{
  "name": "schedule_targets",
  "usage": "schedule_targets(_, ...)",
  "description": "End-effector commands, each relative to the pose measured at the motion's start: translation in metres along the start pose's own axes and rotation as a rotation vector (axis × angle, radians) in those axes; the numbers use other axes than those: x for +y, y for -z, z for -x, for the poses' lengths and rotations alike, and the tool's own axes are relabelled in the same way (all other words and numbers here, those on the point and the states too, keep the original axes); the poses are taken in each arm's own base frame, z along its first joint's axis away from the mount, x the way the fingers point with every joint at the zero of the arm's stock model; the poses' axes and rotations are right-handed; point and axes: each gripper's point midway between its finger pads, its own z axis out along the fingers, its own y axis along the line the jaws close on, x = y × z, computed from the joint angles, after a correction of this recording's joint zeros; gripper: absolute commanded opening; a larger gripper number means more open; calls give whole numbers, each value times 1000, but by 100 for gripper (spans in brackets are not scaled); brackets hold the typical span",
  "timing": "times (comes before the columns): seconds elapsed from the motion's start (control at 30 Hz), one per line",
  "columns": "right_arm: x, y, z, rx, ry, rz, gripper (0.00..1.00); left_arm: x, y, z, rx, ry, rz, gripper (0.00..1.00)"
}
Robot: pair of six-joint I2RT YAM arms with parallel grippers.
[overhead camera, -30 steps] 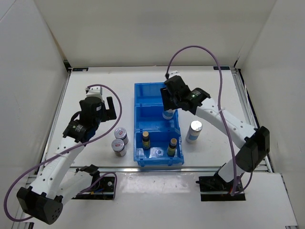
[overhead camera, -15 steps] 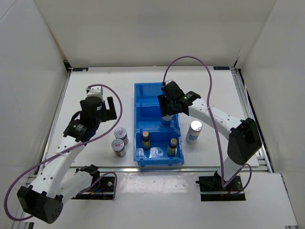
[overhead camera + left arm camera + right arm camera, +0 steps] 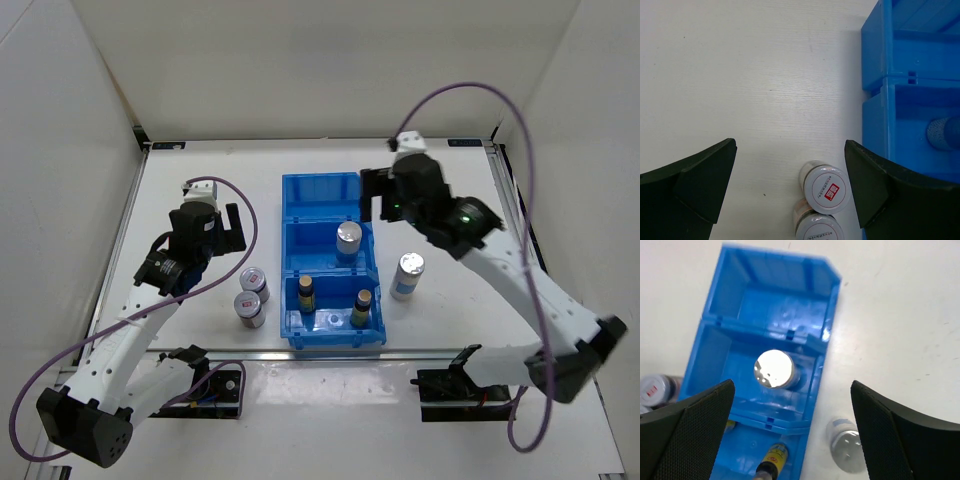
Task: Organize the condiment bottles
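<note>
Your workspace is a white matte tabletop (image 3: 200, 190); from the left wrist view you can see a fine, faint grain running through its surface. Plain white panels box it in on three sides: a left wall panel (image 3: 60, 150), a back wall panel (image 3: 320, 70) and a right wall panel (image 3: 590, 100). You have a silver metal rail (image 3: 512, 215) along the right edge, and a white ledge (image 3: 330, 400) crosses the near edge. The light is even, with only soft shadows.
</note>
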Motion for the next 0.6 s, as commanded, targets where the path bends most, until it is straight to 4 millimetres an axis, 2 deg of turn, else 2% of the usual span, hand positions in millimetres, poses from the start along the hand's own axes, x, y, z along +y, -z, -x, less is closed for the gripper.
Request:
schedule_targets(0.0, -37, 22, 1, 9, -11, -99, 100, -1, 2, 2, -1, 12, -10, 100)
schedule_targets(0.07, -46, 18, -17, 60, -24, -111, 100, -1, 4, 4, -10, 15, -13, 100)
schedule_targets(0.1, -56, 14, -32, 97, -43, -128, 100, -1, 4, 4, -10, 15, -13, 100)
schedule_targets(0.2, -66, 13, -55, 155, -113, -121, 100, -1, 4, 4, -10, 15, -13, 100)
schedule_targets(0.27, -76, 7, -79, 221, -148, -142, 100, -1, 4, 4, -10, 15, -13, 100)
schedule_targets(0.3, -75, 8, -84, 232, -166, -125, 100, -1, 4, 4, -10, 15, -13, 100)
schedule_targets(0.33, -77, 5, -97, 266, -178, -131, 100, -1, 4, 4, -10, 15, -13, 100)
schedule_targets(0.53, -76, 1, -130, 351, -199, -129, 100, -1, 4, 4, -10, 15, -13, 100)
schedule_targets(0.57, -77, -2, -141, 381, -203, -140, 100, -1, 4, 4, -10, 15, -13, 100)
